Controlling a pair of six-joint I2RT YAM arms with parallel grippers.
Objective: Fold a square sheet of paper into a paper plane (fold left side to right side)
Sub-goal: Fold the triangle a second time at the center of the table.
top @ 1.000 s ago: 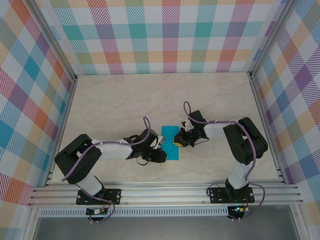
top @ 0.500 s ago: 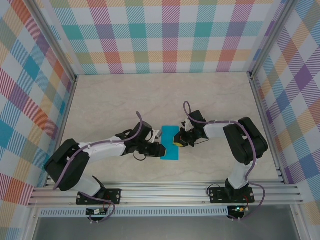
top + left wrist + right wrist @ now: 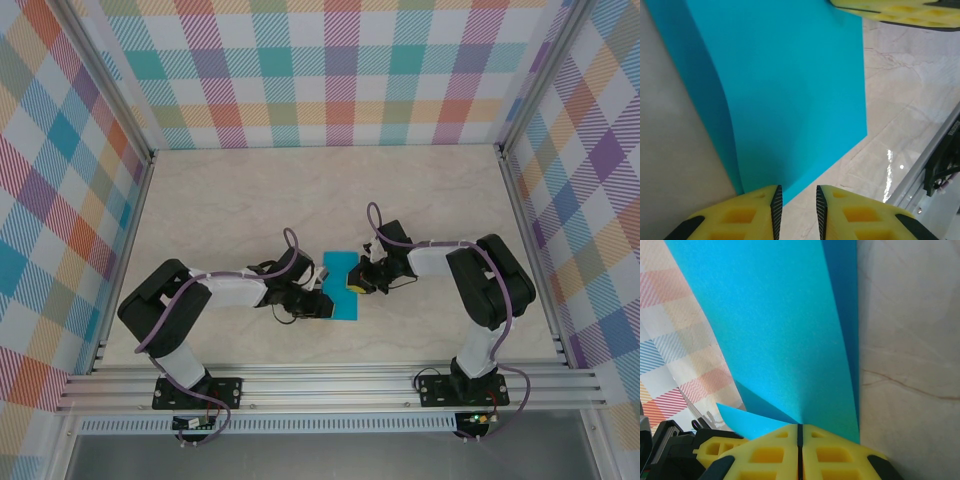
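The square sheet of paper (image 3: pixel 340 285) lies mid-table, turquoise and folded over into a narrow upright rectangle. Its top layer bows up off the lower one (image 3: pixel 790 90). My left gripper (image 3: pixel 318 303) sits at the sheet's near left corner. Its jaws (image 3: pixel 796 195) stand a little apart, with bare table between them and the paper's edge just past the left fingertip (image 3: pixel 774 196). At the sheet's right edge my right gripper (image 3: pixel 356 280) is shut, and the paper layers (image 3: pixel 775 330) fan out from its closed tips (image 3: pixel 800 426). No paper plane shape shows.
Marble-look tabletop (image 3: pixel 230 210) inside plaid walls (image 3: pixel 330 70). An aluminium rail (image 3: pixel 330 385) runs along the near edge, also at the right of the left wrist view (image 3: pixel 940 165). The two grippers are close together across the narrow sheet.
My left arm swung its elbow out to the left and back, while its gripper stayed by the sheet's near left corner. The right arm and the paper's place have not changed.
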